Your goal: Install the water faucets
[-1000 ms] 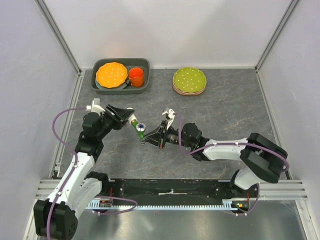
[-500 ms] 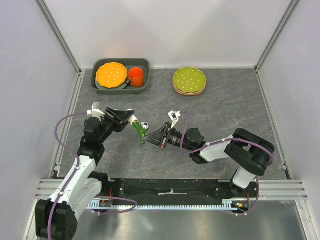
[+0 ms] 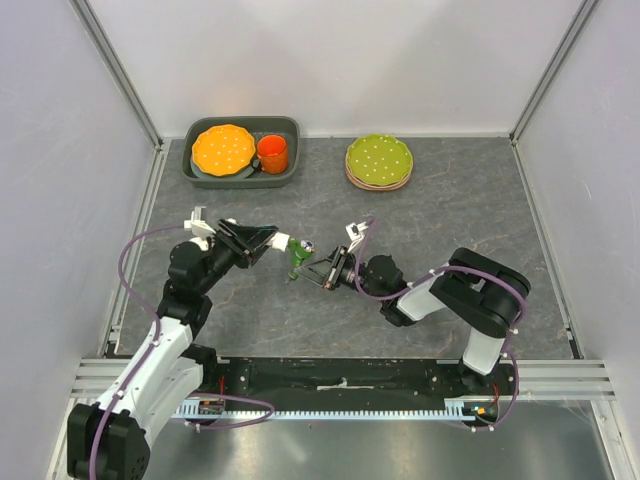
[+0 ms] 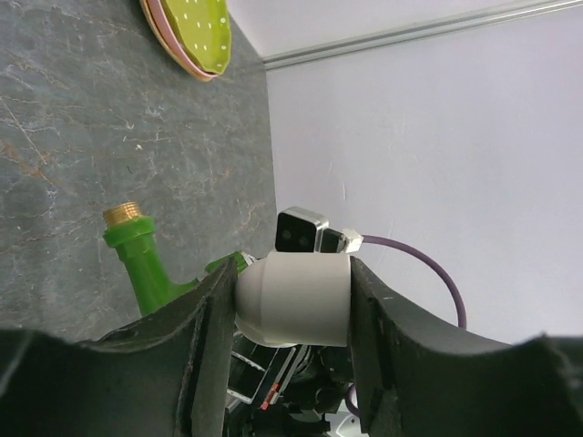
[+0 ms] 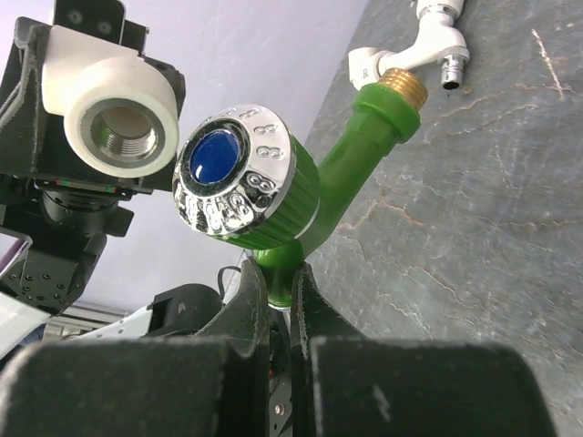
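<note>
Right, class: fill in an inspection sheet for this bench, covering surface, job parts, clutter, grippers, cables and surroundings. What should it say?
Surface: grey stone-patterned tabletop; no spills seen.
Job's things: green faucet held up, brass thread bare; white fitting apart from it; white faucet on the table.
Clutter: grey tray holding orange plate and orange cup; stacked green plates.
Grippers: left gripper shut on the white fitting; right gripper shut on the green faucet.
Cables: purple cable looping along each arm.
Surroundings: pale walls, metal frame rails.

Glossy green plastic faucet (image 5: 346, 173) — brassy metal thread (image 5: 404, 88), matt white fitting (image 4: 293, 298)
</note>
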Robot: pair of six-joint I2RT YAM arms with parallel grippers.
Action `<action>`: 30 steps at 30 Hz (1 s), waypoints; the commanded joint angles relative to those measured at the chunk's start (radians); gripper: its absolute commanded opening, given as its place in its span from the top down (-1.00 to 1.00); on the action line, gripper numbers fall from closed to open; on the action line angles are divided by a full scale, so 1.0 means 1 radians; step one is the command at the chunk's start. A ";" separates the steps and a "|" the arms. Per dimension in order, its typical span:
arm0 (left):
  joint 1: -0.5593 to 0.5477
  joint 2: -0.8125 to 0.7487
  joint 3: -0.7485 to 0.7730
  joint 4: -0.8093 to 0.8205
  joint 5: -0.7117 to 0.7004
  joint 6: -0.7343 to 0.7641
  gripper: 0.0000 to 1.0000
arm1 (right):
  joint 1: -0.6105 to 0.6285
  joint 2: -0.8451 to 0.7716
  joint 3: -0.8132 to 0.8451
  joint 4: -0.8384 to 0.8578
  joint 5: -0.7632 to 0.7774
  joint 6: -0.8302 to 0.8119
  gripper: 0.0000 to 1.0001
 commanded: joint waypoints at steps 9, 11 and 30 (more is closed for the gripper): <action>-0.001 -0.010 0.030 -0.195 -0.116 0.128 0.97 | -0.103 -0.120 0.030 -0.173 -0.259 -0.178 1.00; -0.001 -0.017 0.080 -0.312 -0.145 0.191 0.96 | -0.097 -0.175 0.145 -0.602 -0.281 -0.319 1.00; 0.000 -0.174 0.332 -0.718 -0.515 0.616 0.97 | -0.016 -0.013 0.717 -1.941 0.308 -1.068 1.00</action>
